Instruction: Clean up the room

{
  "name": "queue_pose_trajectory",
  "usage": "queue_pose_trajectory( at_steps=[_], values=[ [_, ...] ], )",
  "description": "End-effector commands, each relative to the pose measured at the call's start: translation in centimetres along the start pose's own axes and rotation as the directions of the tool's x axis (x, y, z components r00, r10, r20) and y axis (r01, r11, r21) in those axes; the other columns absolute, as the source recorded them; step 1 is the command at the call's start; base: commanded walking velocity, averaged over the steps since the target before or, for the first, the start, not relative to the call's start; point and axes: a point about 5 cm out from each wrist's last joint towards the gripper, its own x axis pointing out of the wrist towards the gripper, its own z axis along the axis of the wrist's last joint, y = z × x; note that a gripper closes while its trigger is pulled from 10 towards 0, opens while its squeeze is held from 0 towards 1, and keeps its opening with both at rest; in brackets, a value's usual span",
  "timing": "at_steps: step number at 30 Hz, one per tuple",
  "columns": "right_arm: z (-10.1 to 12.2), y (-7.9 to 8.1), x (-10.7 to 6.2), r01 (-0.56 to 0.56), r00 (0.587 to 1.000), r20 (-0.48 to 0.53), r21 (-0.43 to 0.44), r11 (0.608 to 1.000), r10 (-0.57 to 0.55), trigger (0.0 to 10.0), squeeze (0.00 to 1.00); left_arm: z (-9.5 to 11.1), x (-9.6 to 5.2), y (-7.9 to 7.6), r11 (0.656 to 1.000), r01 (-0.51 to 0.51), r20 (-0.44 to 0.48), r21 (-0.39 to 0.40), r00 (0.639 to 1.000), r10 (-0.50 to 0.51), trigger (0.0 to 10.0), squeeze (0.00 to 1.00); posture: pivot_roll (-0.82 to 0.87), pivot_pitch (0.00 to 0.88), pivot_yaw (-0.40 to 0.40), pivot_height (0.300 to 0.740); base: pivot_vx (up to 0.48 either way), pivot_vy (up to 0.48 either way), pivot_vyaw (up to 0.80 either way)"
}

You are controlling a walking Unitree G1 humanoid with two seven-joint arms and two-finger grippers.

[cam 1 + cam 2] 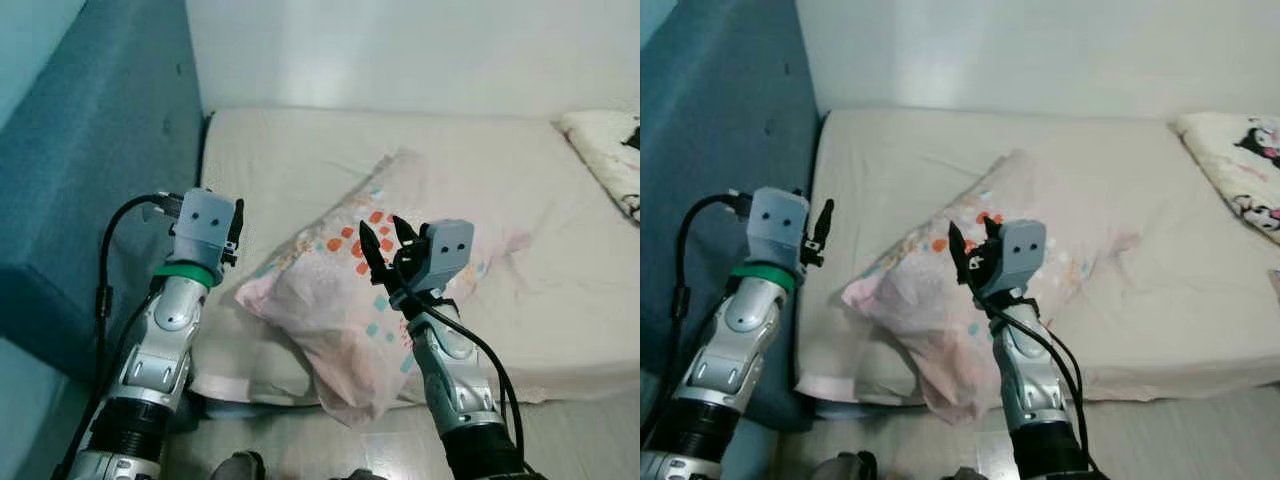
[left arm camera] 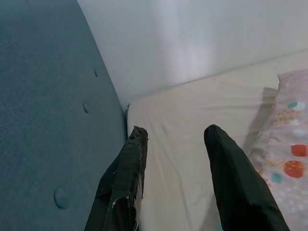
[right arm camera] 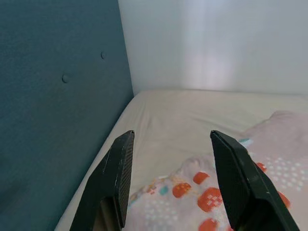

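1. Here's the bed (image 1: 560, 330), a cream-sheeted mattress pushed into the corner, white wall (image 1: 400, 50) behind it and a blue tufted headboard (image 1: 90, 150) along the robot's left side.
2. Lying askew across the near half of the bed is the pink pillow (image 1: 330, 290), dotted with orange, teal and white spots; one corner hangs off the mattress's near edge toward the floor.
3. The right gripper (image 1: 383, 240) is up over the pillow's middle, its two black fingers spread well apart with nothing between them.
4. From the right wrist view, that gripper (image 3: 168, 178) looks along the pillow toward the headboard corner, the spotted fabric lying between and below the fingers.
5. The left gripper (image 1: 236, 225) is raised near the bed's headboard side, just beside the pillow's near-left corner but apart from it.
6. In the left wrist view its fingers (image 2: 125, 178) stand wide with bare sheet between them; the pillow's edge shows beside one finger.
7. Far over on the robot's right, a second pillow (image 1: 1240, 170), white with a cartoon character print, rests on the bed, well apart from the pink one.
8. A strip of pale floor (image 1: 580, 440) shows in front of the mattress.
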Motion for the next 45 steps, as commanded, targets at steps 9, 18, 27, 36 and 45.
queue_pose_trajectory(
  at_steps=[9, 18, 27, 36, 45],
  values=[
    [-0.3, -0.6, -0.54, 0.024, 1.0, -0.017, -0.013, 1.0, -0.024, 10.0, 0.0, -0.49, -0.2, -1.06, 0.999, 0.032, -0.038, 0.0, 0.999, -0.032, 10.0, 0.0, -0.07, 0.069, 0.026, 0.74, 0.0, 0.0, 0.0],
    [-0.23, -0.37, -0.41, 0.024, 1.0, -0.015, -0.024, 0.999, -0.024, 10.0, 0.0, -0.78, -0.2, -1.34, 0.999, 0.043, -0.071, -0.014, 0.997, -0.043, 10.0, 0.0, -0.07, 0.068, 0.026, 0.74, 0.0, 0.0, 0.0],
    [-0.32, -0.76, -0.41, 0.045, 0.999, -0.027, -0.074, 0.996, -0.048, 10.0, 0.0, -1.03, -0.17, -1.45, 0.998, 0.033, -0.091, -0.044, 0.995, -0.037, 10.0, 0.0, -0.07, 0.069, 0.026, 0.74, 0.0, 0.0, 0.6],
    [-0.37, -0.73, -0.34, 0.038, 0.999, -0.03, -0.068, 0.997, -0.04, 10.0, 0.0, -0.93, 0.04, -1.31, 0.999, 0.021, -0.095, -0.044, 0.995, -0.025, 10.0, 0.0, -0.07, 0.064, 0.027, 0.74, 0.0, 0.0, 0.76],
    [-0.35, -0.9, -0.2, 0.053, 0.998, -0.028, -0.081, 0.995, -0.055, 10.0, 0.0, -0.93, 0.14, -1.26, 0.999, 0.025, -0.091, -0.034, 0.995, -0.028, 10.0, 0.0, -0.07, 0.055, 0.029, 0.74, 0.0, 0.0, 0.74]
  ],
)
